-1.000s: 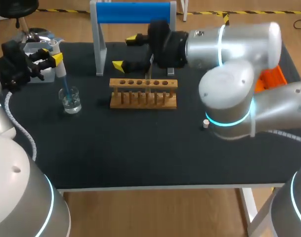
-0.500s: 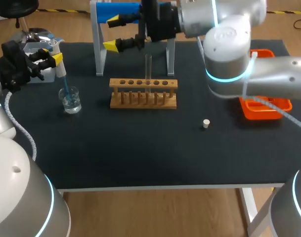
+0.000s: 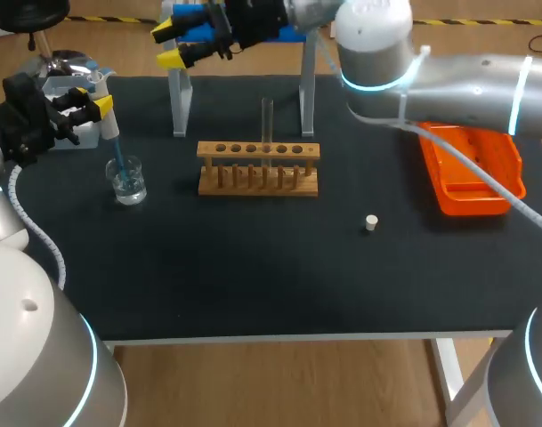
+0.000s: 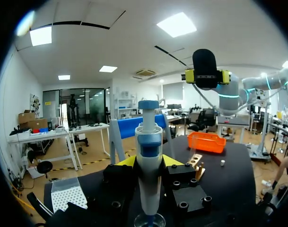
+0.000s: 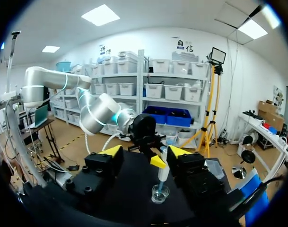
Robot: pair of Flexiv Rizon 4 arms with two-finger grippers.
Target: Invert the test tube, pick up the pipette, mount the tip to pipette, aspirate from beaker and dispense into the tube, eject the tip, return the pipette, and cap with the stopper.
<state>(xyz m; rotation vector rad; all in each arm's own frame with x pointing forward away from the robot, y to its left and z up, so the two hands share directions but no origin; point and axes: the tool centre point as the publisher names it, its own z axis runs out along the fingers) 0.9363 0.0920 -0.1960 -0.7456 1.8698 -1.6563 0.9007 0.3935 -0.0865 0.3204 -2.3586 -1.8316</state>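
My left gripper (image 3: 92, 100) at the table's left is shut on the white-and-blue pipette (image 3: 108, 120), held upright with its blue tip dipping into the glass beaker (image 3: 128, 182). In the left wrist view the pipette (image 4: 148, 165) stands between the yellow fingers, over the beaker (image 4: 149, 221). My right gripper (image 3: 169, 44) hangs open and empty high at the back left, before the blue stand (image 3: 253, 22). It faces the left gripper, and the pipette (image 5: 161, 172) and beaker (image 5: 160, 194) lie ahead of it. A clear test tube (image 3: 267, 120) stands upright in the wooden rack (image 3: 257, 169). A small white stopper (image 3: 370, 222) lies on the mat.
An orange tray (image 3: 471, 169) sits at the right side of the table. A white tip box (image 4: 68, 196) lies behind my left gripper at the far left. The blue-barred stand's grey legs (image 3: 177, 98) rise behind the rack.
My right arm has swung up and to the left, from over the rack to the back left by the blue stand, uncovering the orange tray. Its fingers stand closer together. The left arm has not moved.
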